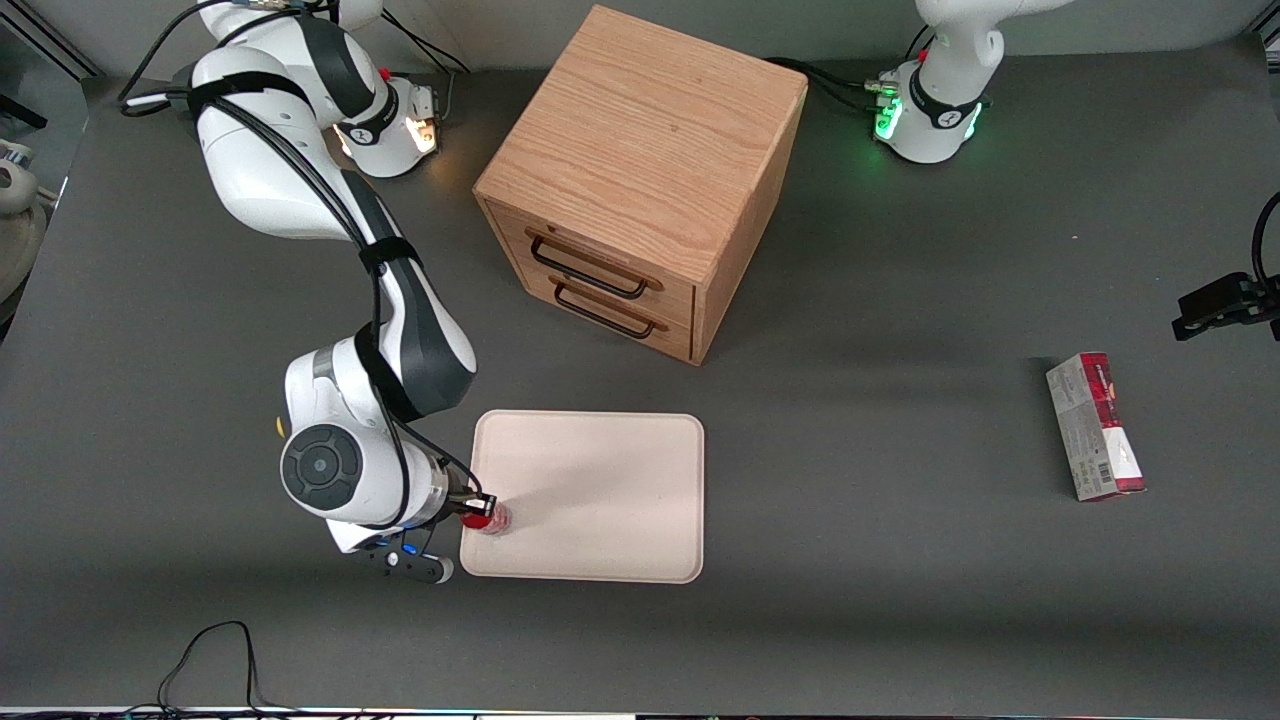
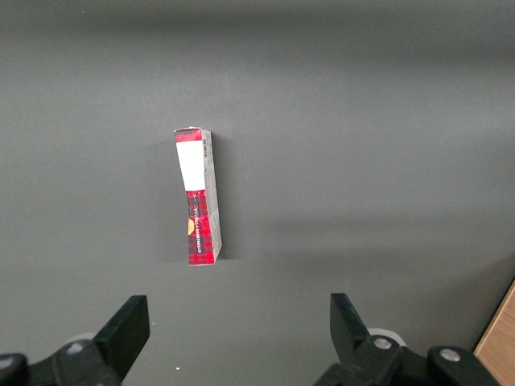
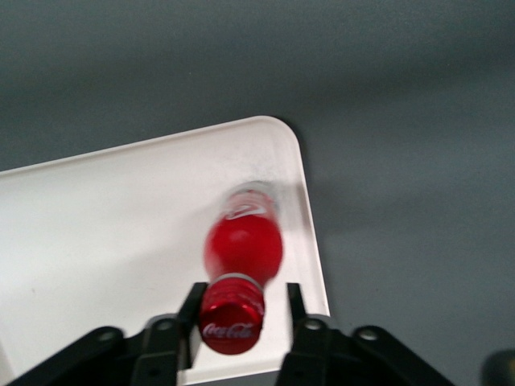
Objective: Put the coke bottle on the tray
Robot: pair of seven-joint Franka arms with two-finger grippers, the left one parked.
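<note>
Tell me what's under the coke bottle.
The tray lies under the coke bottle, near its corner. The gripper is at the bottle's cap. The bottle's base is blurred, so contact can't be confirmed.

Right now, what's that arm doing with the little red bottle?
Gripper over the tray corner, fingers flanking the coke bottle cap. Bottle upright over tray. Nothing in the way.

The right arm (image 1: 340, 200) has glossy white shells with dark grey joint bands, and black cables are strapped along it. A round dark grey cap (image 1: 320, 466) closes its wrist housing, with small blue lights below. The gripper (image 3: 240, 310) has matte black fingers (image 3: 191, 310) on black screw-fastened mounts.
</note>
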